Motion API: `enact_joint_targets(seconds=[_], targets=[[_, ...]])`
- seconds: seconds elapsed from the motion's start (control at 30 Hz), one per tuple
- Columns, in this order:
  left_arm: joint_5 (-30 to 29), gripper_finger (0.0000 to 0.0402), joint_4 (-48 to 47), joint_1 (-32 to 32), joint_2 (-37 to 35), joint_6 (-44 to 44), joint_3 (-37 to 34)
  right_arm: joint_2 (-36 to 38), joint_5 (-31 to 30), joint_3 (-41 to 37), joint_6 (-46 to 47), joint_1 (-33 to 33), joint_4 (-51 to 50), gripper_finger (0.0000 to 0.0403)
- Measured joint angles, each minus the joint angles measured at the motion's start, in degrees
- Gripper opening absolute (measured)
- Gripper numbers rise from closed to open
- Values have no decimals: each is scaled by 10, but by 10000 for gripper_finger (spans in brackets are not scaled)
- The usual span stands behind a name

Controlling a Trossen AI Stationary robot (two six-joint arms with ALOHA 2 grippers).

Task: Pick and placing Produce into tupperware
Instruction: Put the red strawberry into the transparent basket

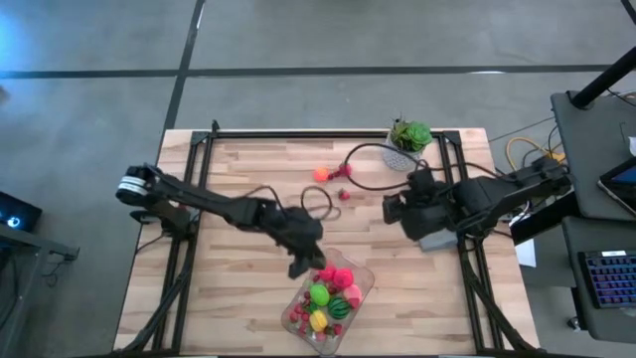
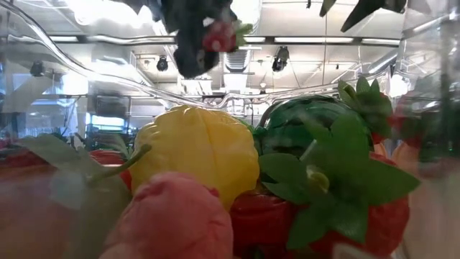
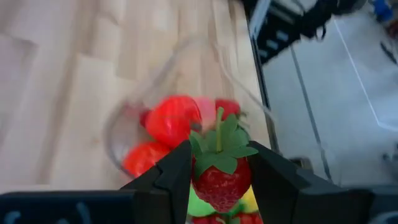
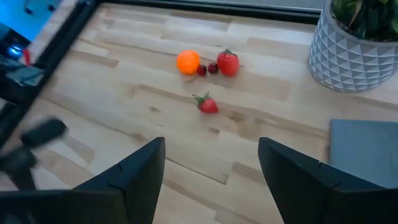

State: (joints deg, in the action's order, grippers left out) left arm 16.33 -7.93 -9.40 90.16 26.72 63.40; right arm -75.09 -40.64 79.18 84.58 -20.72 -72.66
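The clear tupperware (image 1: 366, 275) sits near the table's near edge. It holds several pieces of produce: red berries, a light green piece (image 1: 319, 294), a yellow one (image 1: 318, 320) and a dark green one (image 1: 339, 308). My left gripper (image 1: 303, 262) hangs over the tupperware's far left end, shut on a red strawberry (image 3: 221, 179). The low view looks through the tupperware wall (image 2: 43, 43) at the yellow piece (image 2: 198, 155) and up at the strawberry (image 2: 219, 32). An orange piece (image 4: 188, 61), a red piece (image 4: 227, 62) and a small strawberry (image 4: 207, 104) lie loose on the table. My right gripper (image 4: 211, 168) waits open toward the table's right. My left gripper pinches the strawberry's red body (image 3: 211, 186) between its two fingers (image 3: 171, 177), coming in at a slant. The green leafy cap (image 3: 221, 148) sticks out past the fingertips. The strawberry is lifted clear, above the produce in the tupperware (image 3: 180, 59).
A leafy plant in a white pot (image 1: 407, 139) stands at the far right corner. A flat grey slab (image 4: 364, 143) lies under my right arm. A black cable (image 1: 318, 199) loops across the table's middle. Bare wood shows on the table's left part.
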Motion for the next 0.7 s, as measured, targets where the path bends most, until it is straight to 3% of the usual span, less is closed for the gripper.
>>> enact_joint_targets(seconds=[0.33, 0.7], targets=[[25, 133, 46, -55, 67, 14, 2, 6, 1, -2, 3, -2, 16, 249], [-26, 229, 78, -57, 67, 17, 1, -17, 21, -2, 4, -4, 13, 249]])
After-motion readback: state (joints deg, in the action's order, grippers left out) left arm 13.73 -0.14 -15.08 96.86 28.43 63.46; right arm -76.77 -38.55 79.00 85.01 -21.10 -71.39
